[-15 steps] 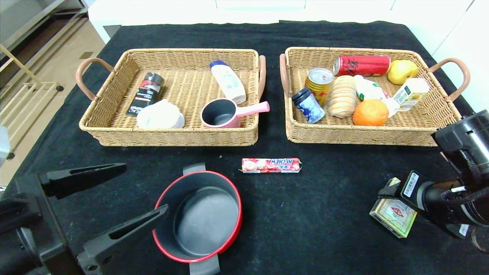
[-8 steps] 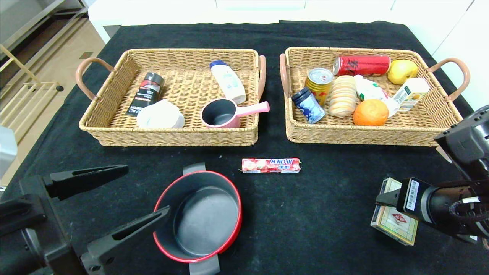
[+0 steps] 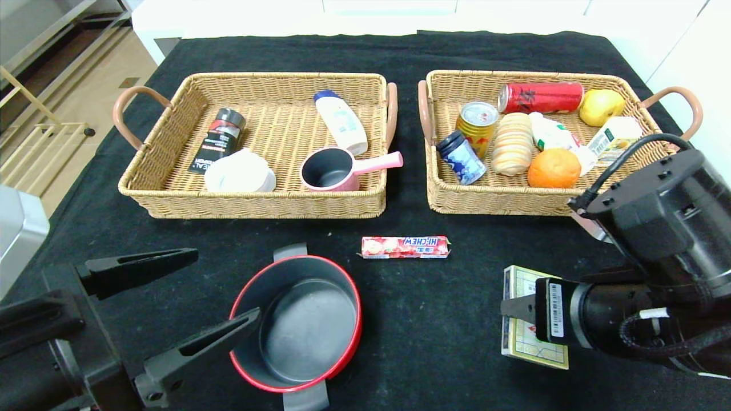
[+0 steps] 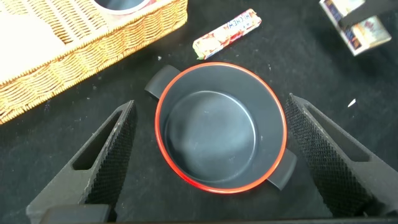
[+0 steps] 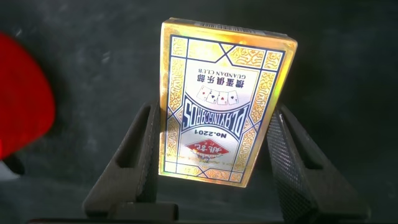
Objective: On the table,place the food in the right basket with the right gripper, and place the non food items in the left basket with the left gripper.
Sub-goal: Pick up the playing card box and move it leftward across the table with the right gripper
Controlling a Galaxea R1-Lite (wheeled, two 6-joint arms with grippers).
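White wall (image 3: 400, 14) running behind the desk, tan wood floor (image 3: 85, 74) to the left, pale wooden rack (image 3: 34, 154) standing on it, grey shelf edge (image 3: 51, 28) at the corner

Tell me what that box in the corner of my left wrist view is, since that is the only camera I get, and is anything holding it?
Observer: It is a card box printed PLAYING CARDS. The right gripper has a finger against each long side.
Operator: Where is the right basket?
Observer: At the far side of the table, beyond that gripper. The right basket holds an orange and a red can, among other things.
Operator: Any room in the left basket?
Observer: The left basket shows bare wicker mid-tray, between a black tube and a pink saucepan.
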